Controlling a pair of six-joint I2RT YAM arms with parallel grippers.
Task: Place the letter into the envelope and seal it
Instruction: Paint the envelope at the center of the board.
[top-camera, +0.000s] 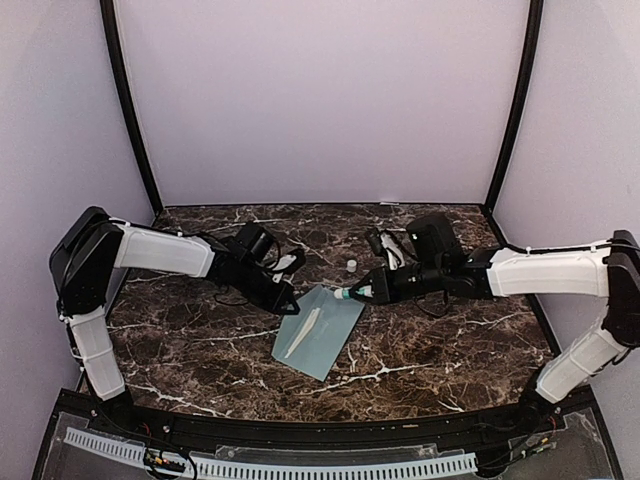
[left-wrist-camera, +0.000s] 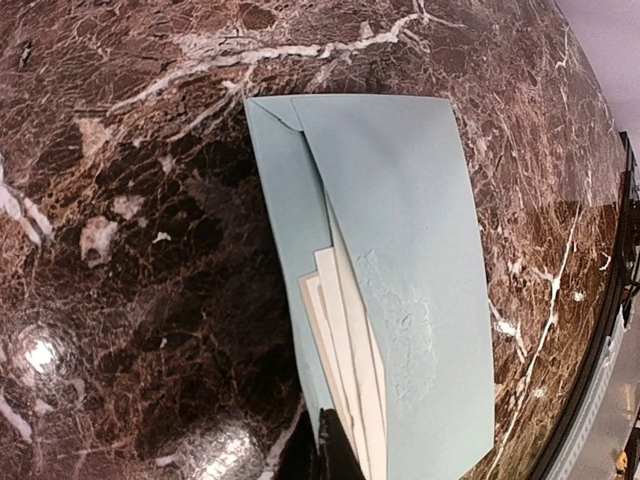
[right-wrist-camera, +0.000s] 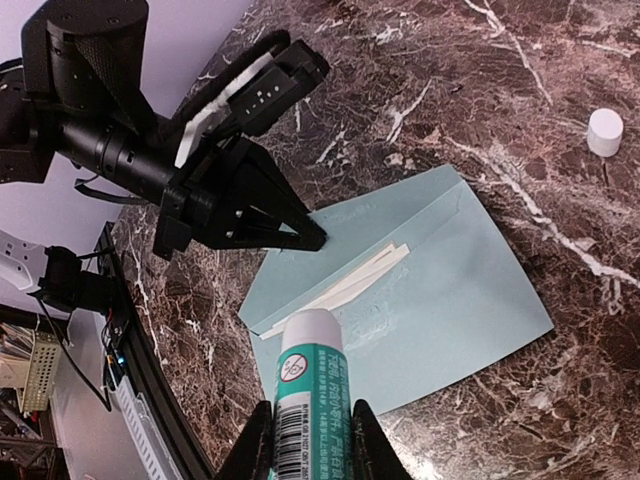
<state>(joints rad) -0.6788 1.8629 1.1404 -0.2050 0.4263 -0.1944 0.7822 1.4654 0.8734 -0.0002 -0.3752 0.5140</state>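
The pale blue envelope (top-camera: 325, 345) lies flat on the dark marble table, and it takes up the middle of the left wrist view (left-wrist-camera: 400, 200). The cream edges of the folded letter (left-wrist-camera: 345, 340) stick out of its open side (right-wrist-camera: 350, 285). A rough glue smear (left-wrist-camera: 410, 320) marks the top panel. My left gripper (left-wrist-camera: 335, 455) is shut at the envelope's edge, and the thin blue side strip runs into the seam between its fingers (right-wrist-camera: 312, 240). My right gripper (right-wrist-camera: 310, 445) is shut on an uncapped white-and-green glue stick (right-wrist-camera: 312, 390). The stick's white tip hovers over the envelope.
The glue stick's small white cap (right-wrist-camera: 604, 131) stands on the marble beyond the envelope (top-camera: 351, 265). Lilac walls close in the back and sides. A perforated white rail (top-camera: 300, 467) runs along the near table edge by the arm bases.
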